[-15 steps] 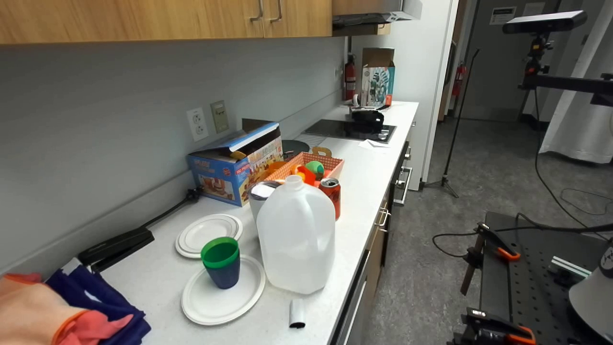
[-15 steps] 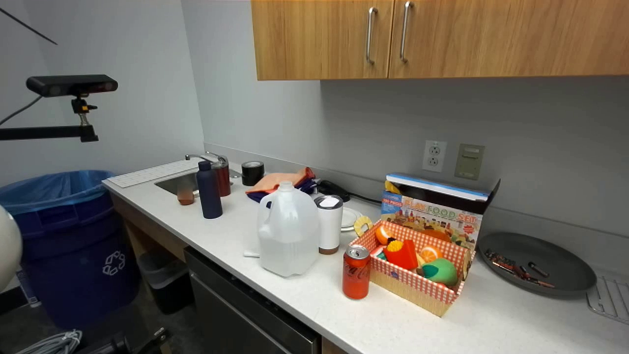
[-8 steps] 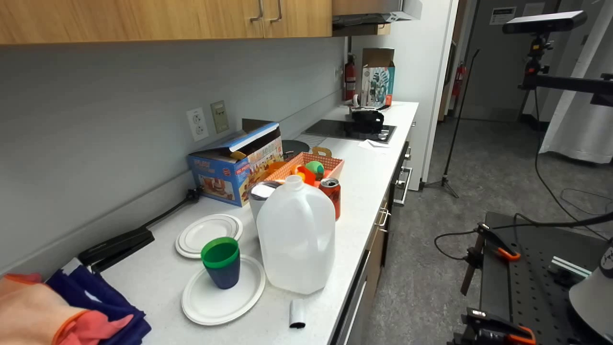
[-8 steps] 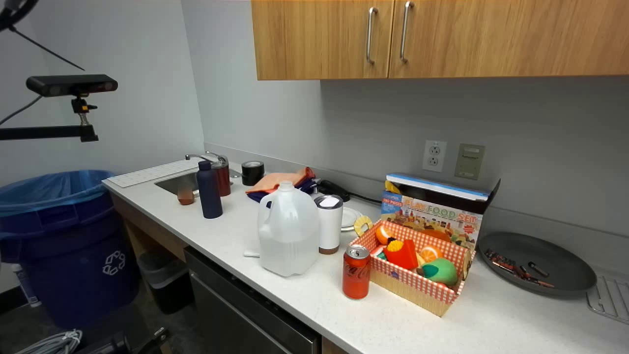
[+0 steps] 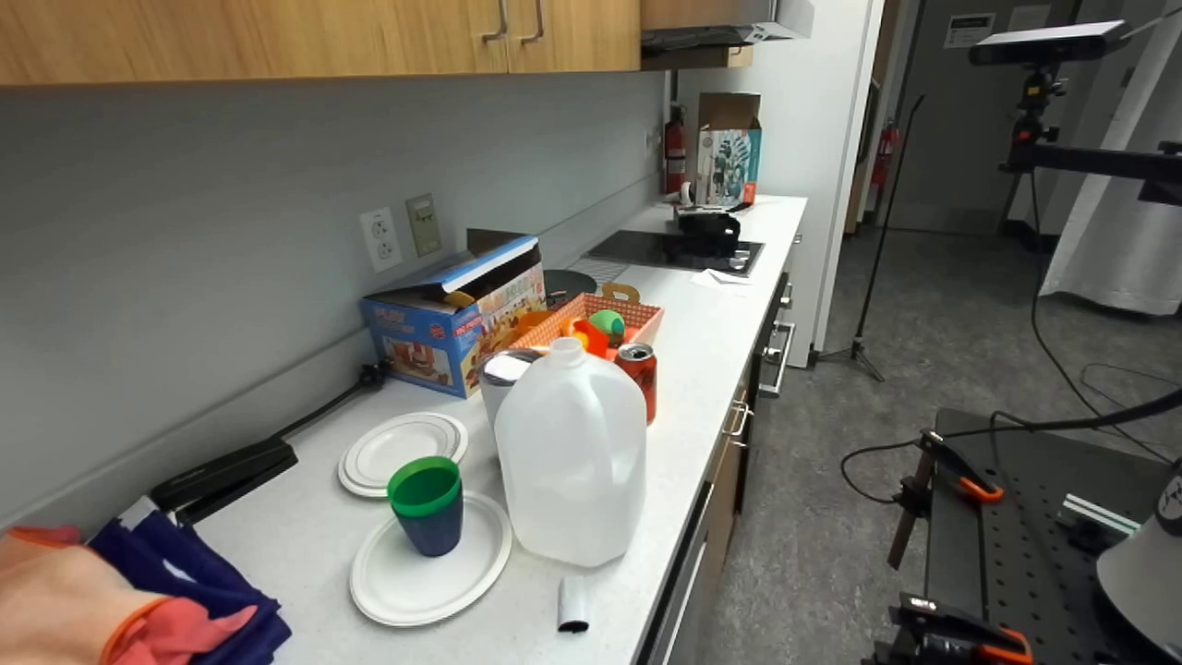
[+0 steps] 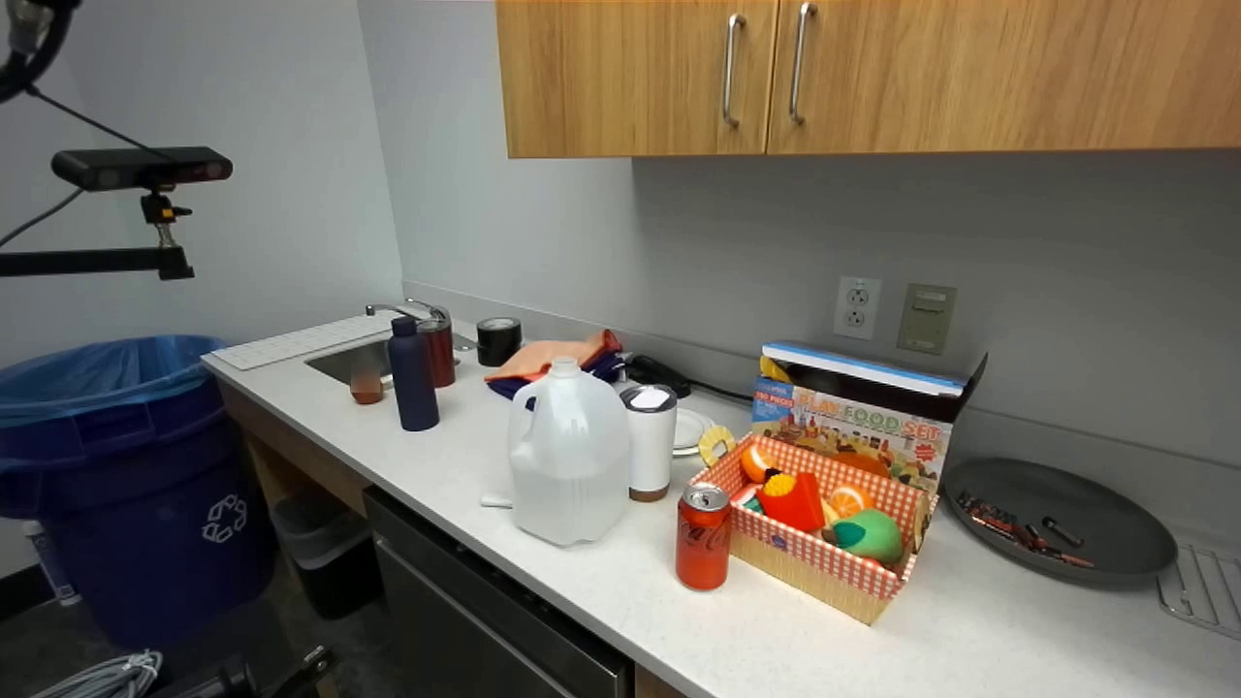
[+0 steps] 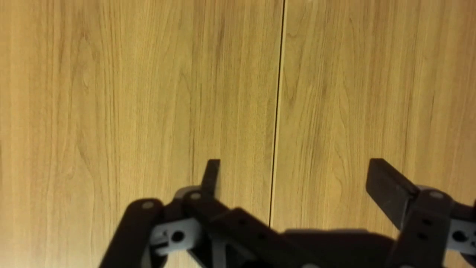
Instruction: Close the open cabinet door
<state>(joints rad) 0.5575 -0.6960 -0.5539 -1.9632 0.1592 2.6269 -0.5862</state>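
- Cabinet doors [image 6: 630,78]: upper right of an exterior view, meeting at a narrow seam.
- Gripper [image 7: 294,160]: low in the wrist view, fingers [image 7: 386,190] spread wide; door contact hard to judge.
- Jug [image 6: 570,456]: lower centre in both exterior views.

Brown wood-grain door [image 7: 141,100], mostly black hand [image 7: 295,176]

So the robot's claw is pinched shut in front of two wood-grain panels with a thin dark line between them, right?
Not quite: the gripper is open, not shut. The wrist view shows its fingers standing wide apart. The rest is right: it is in front of two wood-grain panels with a thin dark line between them.
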